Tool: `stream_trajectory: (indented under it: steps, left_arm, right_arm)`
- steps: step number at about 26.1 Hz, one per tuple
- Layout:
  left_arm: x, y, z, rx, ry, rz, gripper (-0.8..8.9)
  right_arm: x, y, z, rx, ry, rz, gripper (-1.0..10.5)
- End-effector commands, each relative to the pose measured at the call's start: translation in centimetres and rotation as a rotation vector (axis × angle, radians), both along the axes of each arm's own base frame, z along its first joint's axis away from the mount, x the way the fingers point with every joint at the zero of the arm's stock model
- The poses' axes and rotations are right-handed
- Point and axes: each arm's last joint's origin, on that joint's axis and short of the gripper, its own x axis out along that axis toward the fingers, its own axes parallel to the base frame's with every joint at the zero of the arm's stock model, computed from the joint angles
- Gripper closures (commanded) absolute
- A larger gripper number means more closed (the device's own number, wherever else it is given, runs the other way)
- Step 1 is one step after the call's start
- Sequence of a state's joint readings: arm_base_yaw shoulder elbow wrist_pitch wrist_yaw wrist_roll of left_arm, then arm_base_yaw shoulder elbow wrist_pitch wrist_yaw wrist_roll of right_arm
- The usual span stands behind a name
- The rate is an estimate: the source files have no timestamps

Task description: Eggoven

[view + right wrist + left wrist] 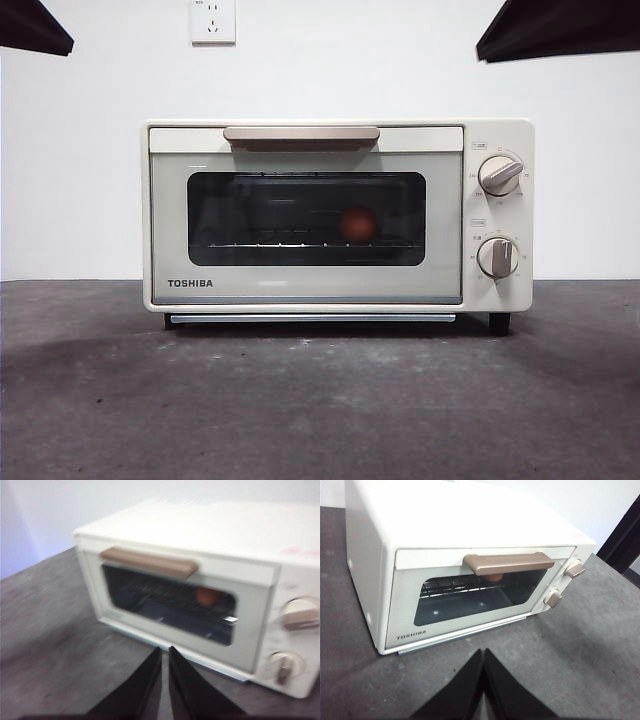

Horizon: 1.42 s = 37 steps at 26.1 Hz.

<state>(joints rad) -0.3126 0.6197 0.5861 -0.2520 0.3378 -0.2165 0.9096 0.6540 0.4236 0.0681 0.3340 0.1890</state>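
Observation:
The cream TOSHIBA toaster oven (300,270) stands in the middle of the dark table with its door closed. The reddish-brown egg (357,224) lies inside on the wire rack, right of centre behind the dark glass. It also shows in the right wrist view (208,595), and partly under the beige handle (508,563) in the left wrist view (493,577). My left gripper (484,652) is shut and empty, in front of the oven and apart from it. My right gripper (165,652) is shut and empty, also off the oven. Both arms hang high at the front view's top corners.
Two knobs (499,175) sit on the oven's right panel. A white wall with a power socket (212,20) is behind. The dark grey table (320,410) stretches in front of the oven.

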Motion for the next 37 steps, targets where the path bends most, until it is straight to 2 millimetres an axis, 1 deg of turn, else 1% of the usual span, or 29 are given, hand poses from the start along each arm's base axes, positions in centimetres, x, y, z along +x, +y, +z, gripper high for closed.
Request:
stream_trajectory:
  steps: [1,17,19,23,28,31,33,37]
  left_arm:
    - [0.0,-0.1,0.4,0.009,-0.016,-0.005,8.06]
    - [0.1,-0.1,0.4,0.010,-0.018,-0.005,8.06]
    - [-0.2,0.0,0.6,0.012,-0.030,-0.006,8.06]
    - [-1.3,1.0,1.3,0.108,-0.195,0.003,8.06]
    - [-3.3,3.1,1.6,0.211,-0.366,0.136,8.06]
    - [-3.9,3.9,1.0,0.314,-0.430,0.224,8.06]
    - [-4.2,4.3,0.3,0.342,-0.435,0.278,8.06]
    - [-4.6,4.8,-2.3,0.343,-0.404,0.343,8.06]
  right_arm:
    - [0.0,0.1,0.4,-0.009,-0.023,-0.032,9.4]
    - [-0.1,0.0,0.5,-0.002,-0.028,-0.032,9.4]
    - [-0.1,0.0,0.5,-0.001,-0.028,-0.032,9.4]
    - [-0.1,0.0,0.5,-0.002,-0.028,-0.032,9.4]
    - [-0.1,0.0,0.5,-0.002,-0.028,-0.032,9.4]
    - [-0.1,0.0,0.5,-0.002,-0.028,-0.032,9.4]
    - [-0.1,0.0,0.5,-0.002,-0.028,-0.032,9.4]
    - [-0.1,0.0,0.5,-0.002,-0.028,-0.032,9.4]
